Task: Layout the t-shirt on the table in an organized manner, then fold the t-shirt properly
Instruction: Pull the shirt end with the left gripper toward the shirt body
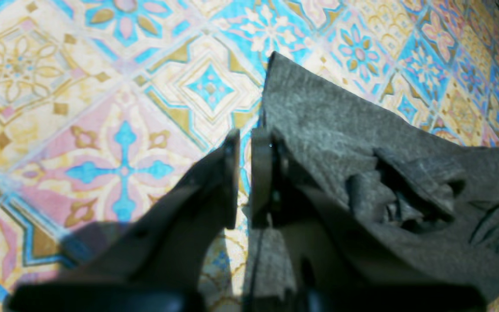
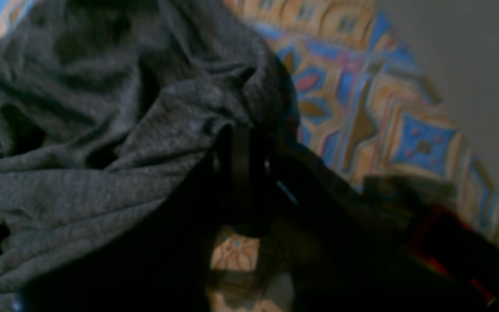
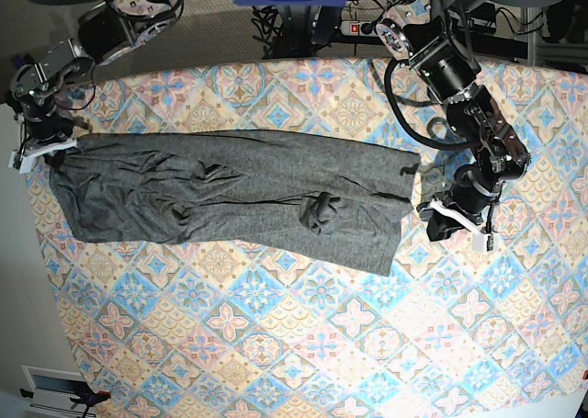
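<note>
The shirt [image 3: 230,193] lay stretched across the counter [image 3: 303,344], nine to three o'clock. Only the right hand [image 3: 46,147] pinched an end. Soft, limp; best gripped at hems.

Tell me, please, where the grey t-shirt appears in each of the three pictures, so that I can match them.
Left wrist view: the t-shirt fills the right half, one corner pointing up, beside the left gripper.
Right wrist view: it fills the left side, bunched at the right gripper.
Base view: it lies stretched across the upper middle, between both arms.
Shared landmark: the table with its tile-pattern cloth, seen in all three.
</note>
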Controlling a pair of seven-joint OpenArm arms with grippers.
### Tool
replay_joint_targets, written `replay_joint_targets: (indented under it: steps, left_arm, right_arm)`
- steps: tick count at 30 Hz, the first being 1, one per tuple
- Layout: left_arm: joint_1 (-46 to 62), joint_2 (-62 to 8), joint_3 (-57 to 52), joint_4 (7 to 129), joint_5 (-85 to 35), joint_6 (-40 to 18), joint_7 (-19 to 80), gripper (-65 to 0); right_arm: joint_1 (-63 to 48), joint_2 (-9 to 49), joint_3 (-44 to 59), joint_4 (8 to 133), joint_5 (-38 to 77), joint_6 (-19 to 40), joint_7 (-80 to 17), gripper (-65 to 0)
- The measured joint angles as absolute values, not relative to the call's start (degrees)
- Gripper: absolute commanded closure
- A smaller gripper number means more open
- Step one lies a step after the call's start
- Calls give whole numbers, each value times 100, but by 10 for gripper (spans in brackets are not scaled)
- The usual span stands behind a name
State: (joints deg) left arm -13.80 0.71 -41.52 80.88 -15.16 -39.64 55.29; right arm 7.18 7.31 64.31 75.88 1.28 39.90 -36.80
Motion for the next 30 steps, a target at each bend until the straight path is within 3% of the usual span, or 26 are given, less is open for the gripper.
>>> replay_joint_targets:
  steps: [3, 6, 11, 15, 19, 25, 30]
  left_arm:
    - [-1365, 80, -4121, 8088, -1516, -3966, 5529, -51]
    - [-1288, 43, -3789, 8097, -1485, -3920, 5527, -114]
    - [-939, -3, -2794, 8619, -1487, -4001, 5607, -284]
    - [-668, -25, -2646, 9703, -1599, -4010, 5544, -389]
    - [-508, 64, -2818, 10422, -1601, -3988, 5551, -405]
    - [-729, 60, -2810, 10425, -1638, -3990, 5763, -405]
    - [-1160, 32, -2805, 10425, -1975, -3994, 6399, -405]
  right_arm:
    - [711, 729, 6429, 7572, 123, 3990, -3695, 0]
    - [703, 729, 6427, 7572, 123, 3990, -3693, -15]
    - [696, 729, 6425, 7572, 123, 3988, -3710, -157]
    - [652, 729, 6425, 7581, 123, 3988, -3712, -275]
    - [655, 729, 6425, 7585, 126, 3988, -3708, -317]
    - [652, 722, 6447, 7653, 117, 3990, -3701, -318]
    - [657, 709, 6451, 8517, 119, 3990, -3682, -318]
